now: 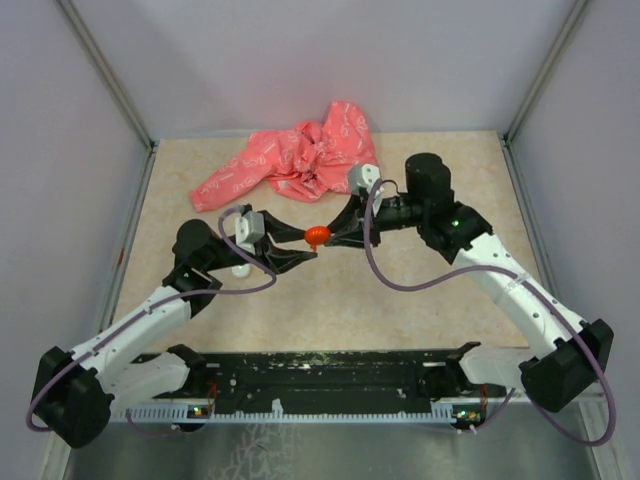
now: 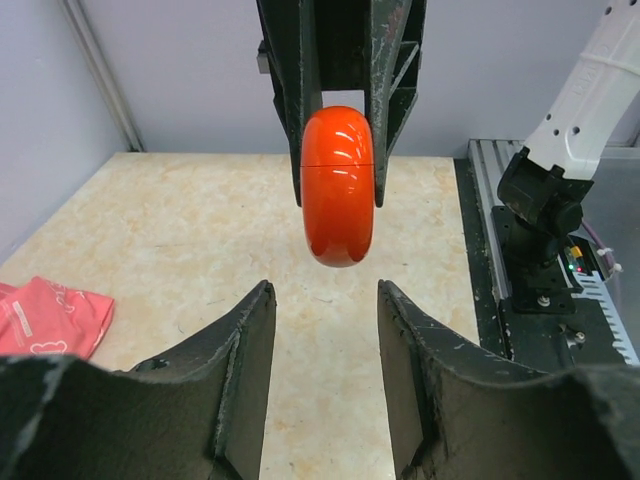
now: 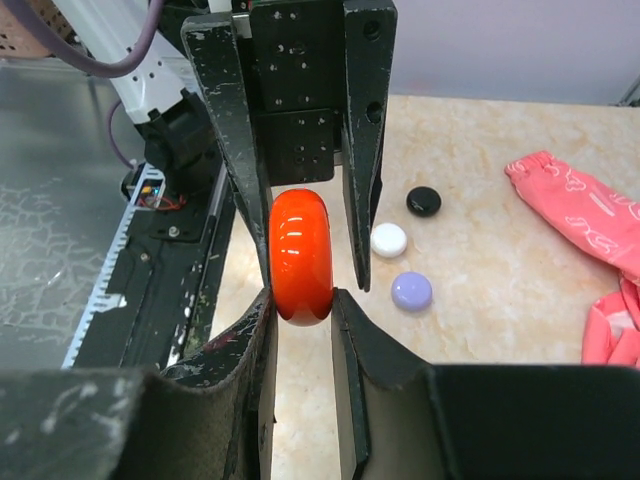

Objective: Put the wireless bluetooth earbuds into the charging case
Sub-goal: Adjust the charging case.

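1. Beige marbled desk [image 1: 330, 310] sits inside grey walls; both arms reach from its near edge and meet over the middle.
2. Right claw [image 3: 300, 297] is clamped on the charging case [image 3: 300, 250], held on edge above the desk.
3. Left claw [image 2: 322, 292] faces it, jaws parted and not touching the case.
4. Beyond lie a white disc [image 3: 388, 240], a lavender disc [image 3: 411, 291] and a black disc [image 3: 423, 201], of which the overhead view shows only the white one.
5. Farthest back is a crumpled pink cloth [image 1: 300, 160], cut off in both wrist views.

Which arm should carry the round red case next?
Left. The right gripper is clamped on the charging case, holding it off the table, while the left gripper has its jaws open and is not gripping it.
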Tool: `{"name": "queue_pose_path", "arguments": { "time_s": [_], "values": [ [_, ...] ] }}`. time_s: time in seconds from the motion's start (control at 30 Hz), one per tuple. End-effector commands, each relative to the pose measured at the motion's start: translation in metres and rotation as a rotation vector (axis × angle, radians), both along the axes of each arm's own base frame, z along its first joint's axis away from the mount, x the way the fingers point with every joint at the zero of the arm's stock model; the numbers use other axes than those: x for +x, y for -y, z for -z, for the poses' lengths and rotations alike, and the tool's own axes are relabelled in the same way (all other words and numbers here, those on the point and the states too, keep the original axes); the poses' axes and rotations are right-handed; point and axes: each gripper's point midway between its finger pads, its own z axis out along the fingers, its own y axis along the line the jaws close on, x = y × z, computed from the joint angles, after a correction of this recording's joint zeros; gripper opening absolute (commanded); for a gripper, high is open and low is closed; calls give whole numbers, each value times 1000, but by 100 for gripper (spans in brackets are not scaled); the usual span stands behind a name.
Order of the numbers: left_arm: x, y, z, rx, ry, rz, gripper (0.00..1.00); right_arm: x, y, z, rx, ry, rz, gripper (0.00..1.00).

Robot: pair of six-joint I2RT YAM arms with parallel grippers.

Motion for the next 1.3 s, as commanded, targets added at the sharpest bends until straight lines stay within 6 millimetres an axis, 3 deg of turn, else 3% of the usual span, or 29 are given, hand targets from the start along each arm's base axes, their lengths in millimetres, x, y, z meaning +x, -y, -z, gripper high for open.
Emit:
{"name": "queue_pose_path", "arguments": {
  "time_s": [0.0, 0.3, 0.57, 1.0, 1.27],
  "values": [
    [-7, 0, -9, 12, 28, 44, 51, -4, 3, 1, -98, 32, 5, 0],
    [-10, 4, -5, 33, 6, 91, 51, -2, 0, 21, -265, 23, 43, 0],
    [-7, 5, -3, 39, -15, 78, 44, 2, 1, 16, -278, 39, 85, 0],
    [1, 6, 2, 37, -47, 51, 47, 0, 2, -3, -210, 71, 117, 0],
    [-2, 6, 0, 23, -42, 62, 44, 2, 1, 2, -222, 48, 125, 0]
  ]
}}
